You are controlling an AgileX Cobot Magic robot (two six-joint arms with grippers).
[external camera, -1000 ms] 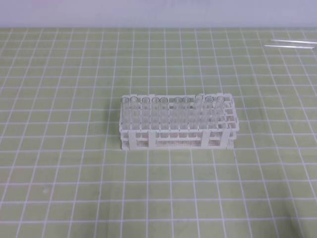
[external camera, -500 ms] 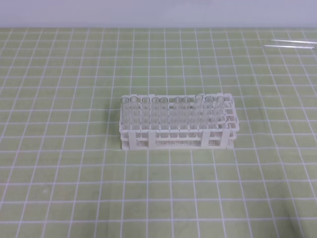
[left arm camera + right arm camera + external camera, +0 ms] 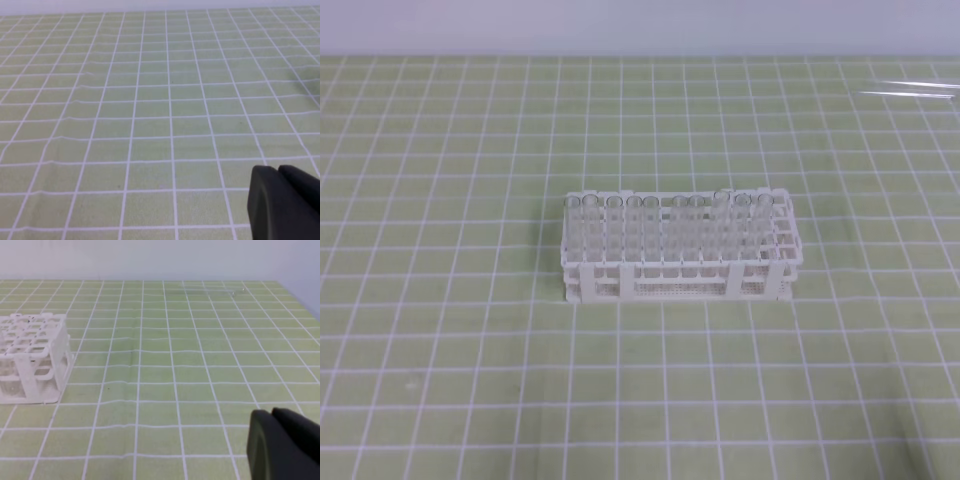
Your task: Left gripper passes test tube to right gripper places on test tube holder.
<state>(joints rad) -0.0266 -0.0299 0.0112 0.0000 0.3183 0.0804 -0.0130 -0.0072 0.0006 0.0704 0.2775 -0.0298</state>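
We start at our black left gripper (image 3: 285,205), of which the left wrist view shows only a dark corner low on the right, hanging over bare checked cloth; we cannot tell how its jaws stand, and nothing shows between them. Our black right gripper (image 3: 282,445) shows the same dark corner in its own view, its jaws equally unreadable, with the white plastic lattice test tube holder (image 3: 32,357) well off to its left. From above, neither arm enters the picture: the holder (image 3: 678,247) sits mid-cloth with only some of its holes apparently filled by upright clear tubes. The slim clear glass test tube (image 3: 908,93) lies flat near the far right edge of the green grid-lined tablecloth (image 3: 440,380), possibly beside a second one, though the glare makes that uncertain. Against the pictures from a second earlier nothing has shifted, so we judge the pick-up has not begun.
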